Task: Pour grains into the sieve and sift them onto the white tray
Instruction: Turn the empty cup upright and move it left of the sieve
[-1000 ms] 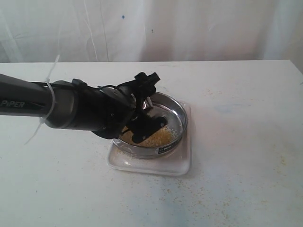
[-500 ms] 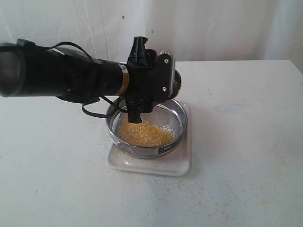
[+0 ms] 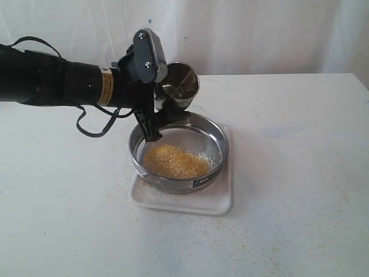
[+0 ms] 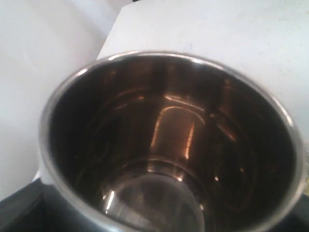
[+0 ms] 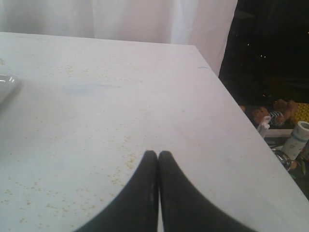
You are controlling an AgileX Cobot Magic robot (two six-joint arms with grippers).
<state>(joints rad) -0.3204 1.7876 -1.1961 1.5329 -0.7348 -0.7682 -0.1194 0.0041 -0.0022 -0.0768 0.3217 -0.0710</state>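
Exterior view: sieve (image 3: 173,186) label (image 3: 202,182) illegible.

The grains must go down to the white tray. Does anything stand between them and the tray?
Only the sieve itself: the grains lie heaped inside it, and it stands on the white tray. Nothing else visible is between them. The left gripper holds a steel cup above.
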